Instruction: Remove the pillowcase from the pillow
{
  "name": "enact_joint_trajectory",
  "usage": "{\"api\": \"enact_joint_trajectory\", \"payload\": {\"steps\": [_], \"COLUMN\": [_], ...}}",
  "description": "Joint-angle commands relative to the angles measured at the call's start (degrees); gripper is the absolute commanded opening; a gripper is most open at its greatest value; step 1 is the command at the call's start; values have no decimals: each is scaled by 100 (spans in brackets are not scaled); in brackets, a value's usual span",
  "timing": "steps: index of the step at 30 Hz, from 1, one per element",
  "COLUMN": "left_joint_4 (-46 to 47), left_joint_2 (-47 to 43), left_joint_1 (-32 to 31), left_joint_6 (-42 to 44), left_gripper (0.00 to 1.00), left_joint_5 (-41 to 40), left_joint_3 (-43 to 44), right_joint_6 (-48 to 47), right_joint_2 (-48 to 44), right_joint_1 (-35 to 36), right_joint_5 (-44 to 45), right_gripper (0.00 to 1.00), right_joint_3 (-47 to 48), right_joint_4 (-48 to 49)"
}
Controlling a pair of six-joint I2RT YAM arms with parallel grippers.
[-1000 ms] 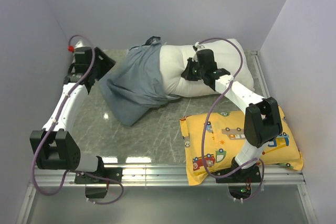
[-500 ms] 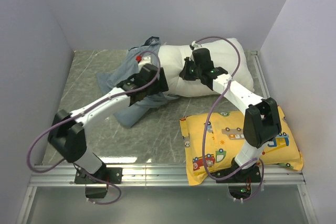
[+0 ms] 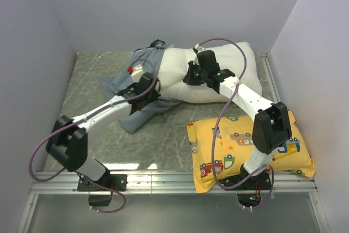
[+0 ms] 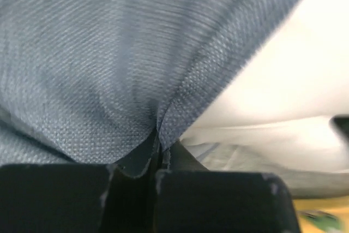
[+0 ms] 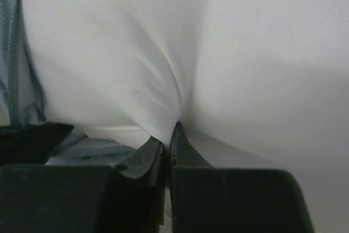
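Seemingly marble table (image 3: 163, 135) inside pale walls (image 3: 163, 9); left tool (image 4: 158, 141) pinches pillowcase (image 4: 103, 53), right tool (image 5: 169, 135) pillow (image 5: 256, 53).

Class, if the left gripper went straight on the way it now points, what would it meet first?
The pillowcase: the left gripper is shut on a fold of it, with blue cloth filling its path. The pillow probably lies just behind, though depth is unclear.

- Top view: the pillowcase (image 3: 143, 64) hides the left end of the pillow (image 3: 240, 64); the right arm (image 3: 245, 96) covers part of the yellow pillow (image 3: 218, 151).
- Left wrist: a pinched cloth fold vanishes inside the left end effector (image 4: 158, 154); a yellow patch (image 4: 322, 219) at the corner is blurred and cut off.
- Right wrist: the pillow overruns the top and right edges; its fold disappears into the right end effector (image 5: 168, 141).
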Motion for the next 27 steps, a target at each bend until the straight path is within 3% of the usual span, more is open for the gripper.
{"api": "enact_joint_trajectory", "payload": {"steps": [1, 6, 12, 14, 17, 22, 27], "left_joint_4": [-279, 188, 188, 293, 486, 522, 496], "left_joint_2": [-706, -902, -594, -690, -840, -647, -357], "left_joint_1": [1150, 2162, 2567, 2629, 2647, 2656, 2673], "left_joint_6": [-271, -570, -658, -650, -562, -509, -535], "left_gripper": [1, 1, 2, 11, 14, 0, 1], "left_joint_5": [-13, 527, 659, 755, 800, 932, 554], "left_joint_3": [-844, -1487, -1408, -1452, -1584, -1523, -1470], "right_joint_6": [-36, 34, 175, 184, 175, 324, 403], "right_joint_2": [-298, -570, -957, -1037, -1125, -1300, -1652], "right_joint_1": [-397, -687, -1065, -1223, -1347, -1382, -1531], "right_joint_5": [653, 381, -103, -173, -252, -744, -1113], "right_gripper": [0, 0, 0, 0, 0, 0, 0], "right_joint_3": [342, 264, 0, -70, -106, -167, -44], "right_joint_4": [-33, 20, 178, 178, 169, 345, 319]}}
